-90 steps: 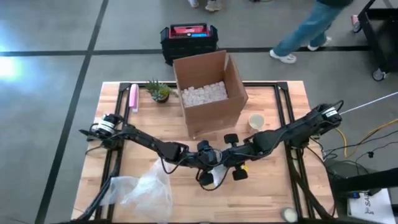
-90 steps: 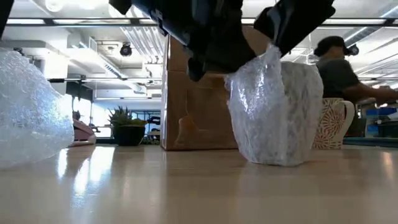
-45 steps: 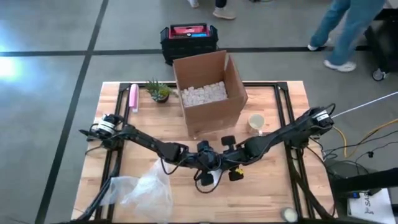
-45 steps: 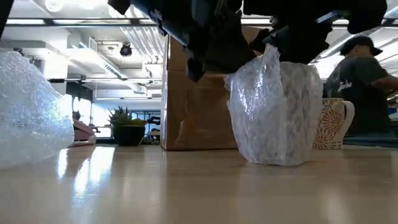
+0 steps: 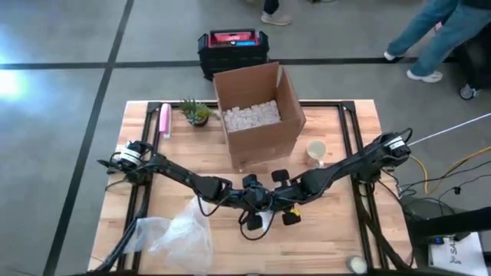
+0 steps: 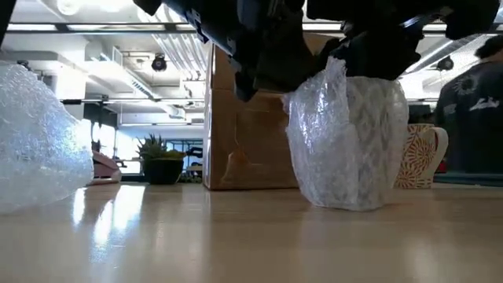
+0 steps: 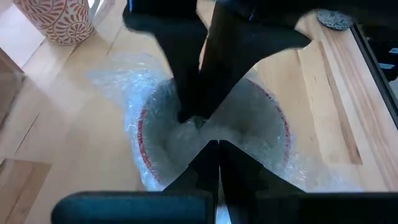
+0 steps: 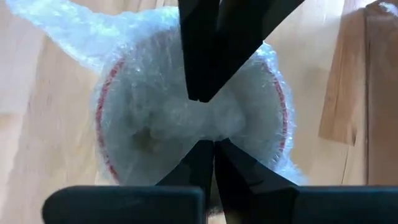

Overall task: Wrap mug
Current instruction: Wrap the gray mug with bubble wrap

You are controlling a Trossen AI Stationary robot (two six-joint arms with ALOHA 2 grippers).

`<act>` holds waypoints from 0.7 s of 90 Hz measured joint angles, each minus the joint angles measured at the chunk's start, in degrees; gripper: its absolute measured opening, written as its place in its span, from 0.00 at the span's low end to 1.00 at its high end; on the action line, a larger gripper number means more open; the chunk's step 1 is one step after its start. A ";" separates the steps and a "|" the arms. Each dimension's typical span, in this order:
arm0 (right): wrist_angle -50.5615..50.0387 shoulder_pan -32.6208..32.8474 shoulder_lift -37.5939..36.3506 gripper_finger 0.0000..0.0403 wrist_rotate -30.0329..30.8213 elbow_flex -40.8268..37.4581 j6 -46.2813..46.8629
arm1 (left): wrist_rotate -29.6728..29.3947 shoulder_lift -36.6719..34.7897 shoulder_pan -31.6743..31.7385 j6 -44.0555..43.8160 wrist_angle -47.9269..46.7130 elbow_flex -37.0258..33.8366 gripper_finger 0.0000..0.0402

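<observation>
The mug (image 8: 186,118), red-rimmed and covered in bubble wrap (image 6: 346,141), stands upright on its base on the wooden table (image 5: 337,230), near the middle. Both grippers point down over its mouth, tip to tip. My left gripper (image 7: 217,149) is shut and comes from the table's left. My right gripper (image 8: 214,148) is shut and comes from the right. The wrap is gathered into the mug's mouth between the two pairs of tips. A peak of wrap (image 6: 338,69) stands up beside the grippers. My left gripper has its shut fingertips on the bunched wrap (image 7: 194,126) in the middle of the mug's mouth, coming from above and slanting from the table's left. Whether any wrap is pinched between the fingers I cannot tell. The mug stays upright on the table. My right gripper meets the same bunch of wrap (image 8: 214,124) with its shut fingertips, from above and slanting from the table's right, opposite the left gripper's tips. I cannot tell if wrap sits between its fingers.
An open cardboard box (image 5: 257,115) of packing pieces stands behind the mug. A patterned mug (image 5: 315,149) is to its right. Loose bubble wrap (image 5: 180,234) lies at the near left. A small plant (image 5: 196,111) and a pink thing (image 5: 164,119) are at the far left.
My right gripper has moved toward the table's left and down onto the top of the wrapped mug, ending tip to tip with my left gripper. The mug has stayed in place.
</observation>
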 joint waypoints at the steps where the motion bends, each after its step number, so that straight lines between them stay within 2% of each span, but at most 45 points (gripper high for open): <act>1: -0.30 0.00 -0.35 0.01 0.00 0.15 0.18 | 0.02 0.01 0.03 -0.02 0.02 0.01 0.00; 21: -6.55 0.13 -9.88 0.01 2.75 -1.17 5.83 | -0.21 0.03 0.05 -0.16 -0.13 0.01 0.00; 42: -5.99 -0.10 -15.28 0.02 4.16 -12.30 13.59 | -0.26 0.03 0.03 -0.12 -0.18 0.01 0.00; 52: -2.60 -0.31 -16.45 0.09 4.80 -18.56 15.73 | -0.26 0.03 0.03 -0.12 -0.14 0.01 0.00; 63: 4.14 -0.26 -16.60 0.22 4.81 -23.33 14.53 | -0.29 0.03 0.03 -0.07 -0.09 0.01 0.00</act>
